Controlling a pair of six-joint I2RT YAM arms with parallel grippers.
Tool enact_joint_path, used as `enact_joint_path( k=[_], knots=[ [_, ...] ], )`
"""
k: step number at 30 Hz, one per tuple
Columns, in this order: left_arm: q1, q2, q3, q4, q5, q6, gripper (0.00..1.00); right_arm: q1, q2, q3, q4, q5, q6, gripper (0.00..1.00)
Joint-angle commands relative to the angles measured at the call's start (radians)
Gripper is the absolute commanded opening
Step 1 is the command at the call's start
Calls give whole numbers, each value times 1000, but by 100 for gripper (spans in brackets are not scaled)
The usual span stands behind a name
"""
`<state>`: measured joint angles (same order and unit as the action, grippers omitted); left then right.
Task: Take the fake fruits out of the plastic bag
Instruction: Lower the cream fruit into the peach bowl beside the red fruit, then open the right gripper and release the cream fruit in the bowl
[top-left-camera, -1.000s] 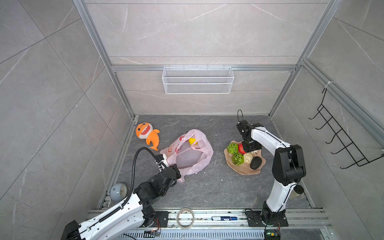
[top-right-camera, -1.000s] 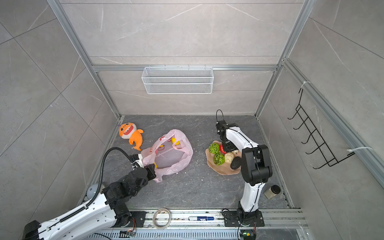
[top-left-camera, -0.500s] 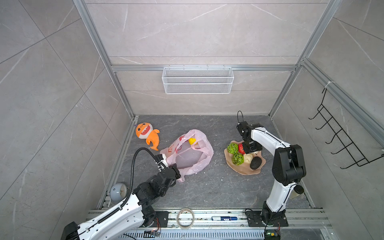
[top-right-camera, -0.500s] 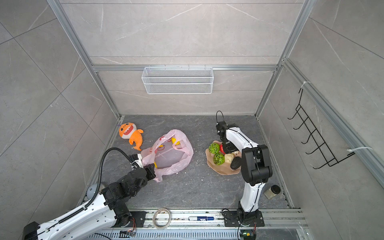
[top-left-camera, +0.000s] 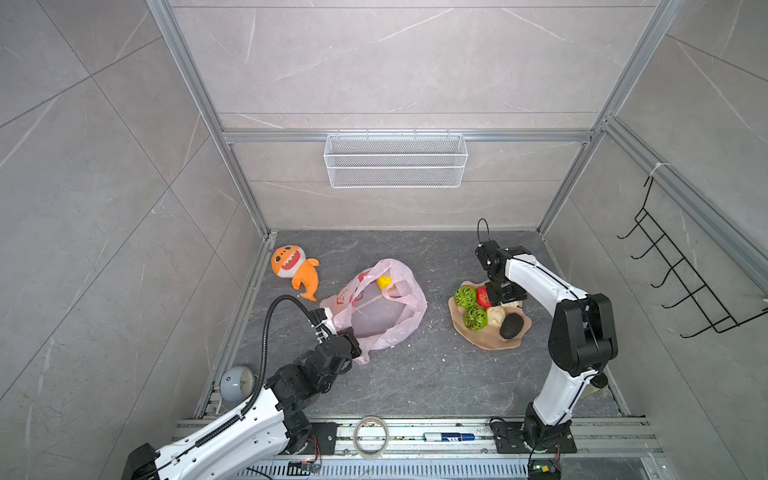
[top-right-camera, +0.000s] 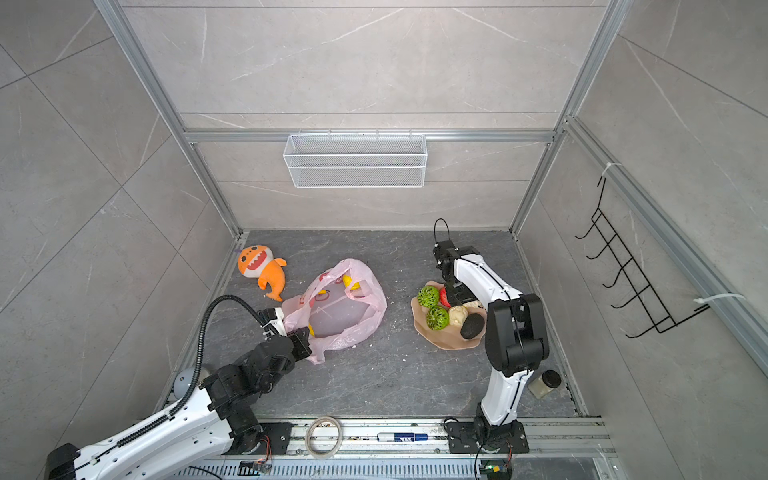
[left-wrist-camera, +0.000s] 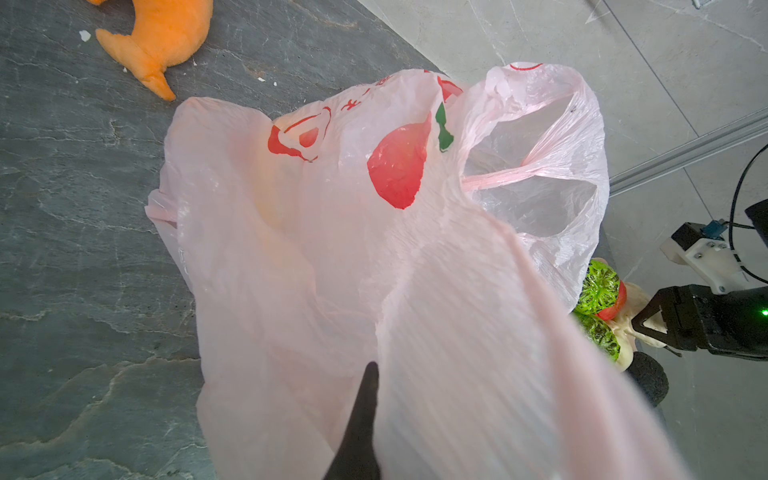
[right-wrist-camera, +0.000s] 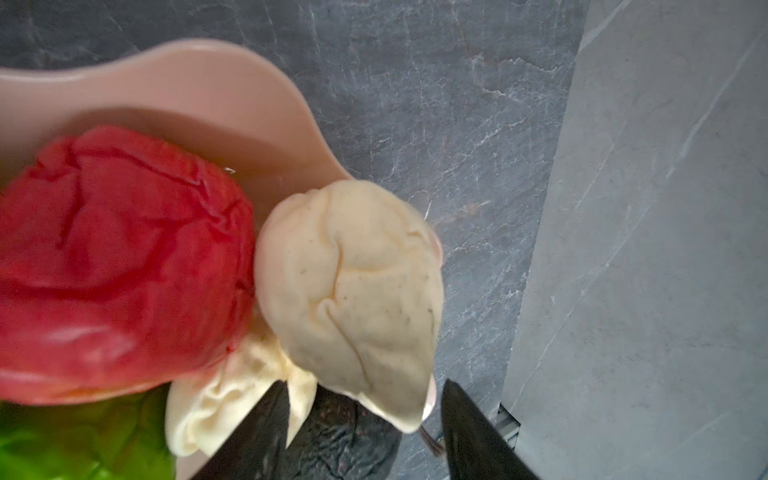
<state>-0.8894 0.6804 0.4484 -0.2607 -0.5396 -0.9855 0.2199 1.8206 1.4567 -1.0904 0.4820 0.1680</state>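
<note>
Left hand (top-left-camera: 353, 347) clenched on a corner of the pink plastic bag (top-left-camera: 376, 318), yellow fruit (top-left-camera: 385, 282) inside, beyond it, right hand (right-wrist-camera: 365, 388) released, spread either side of the cream lumpy piece (right-wrist-camera: 353, 282), red apple (right-wrist-camera: 116, 257) alongside, in the peach bowl (right-wrist-camera: 199, 83).

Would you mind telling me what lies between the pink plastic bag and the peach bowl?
Only bare grey floor lies between the plastic bag and the bowl, as both top views show.

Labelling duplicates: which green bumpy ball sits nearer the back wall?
The green ball beside the red apple, at the bowl's far rim; the other green ball lies nearer the front, by the cream piece.
</note>
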Motion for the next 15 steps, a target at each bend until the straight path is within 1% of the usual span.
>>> enact_joint_path(
  k=[1, 5, 11, 15],
  knots=[
    [4, 5, 8, 21, -3, 23, 0, 0, -69, 2, -44, -19, 33, 61],
    [4, 15, 14, 18, -3, 23, 0, 18, -145, 7, -57, -34, 44, 61],
    [4, 48, 31, 6, -7, 28, 0, 93, -263, 8, -43, -84, 63, 60],
    [4, 72, 50, 2, -4, 29, 0, 142, -334, -16, 9, -168, 73, 60]
  ],
)
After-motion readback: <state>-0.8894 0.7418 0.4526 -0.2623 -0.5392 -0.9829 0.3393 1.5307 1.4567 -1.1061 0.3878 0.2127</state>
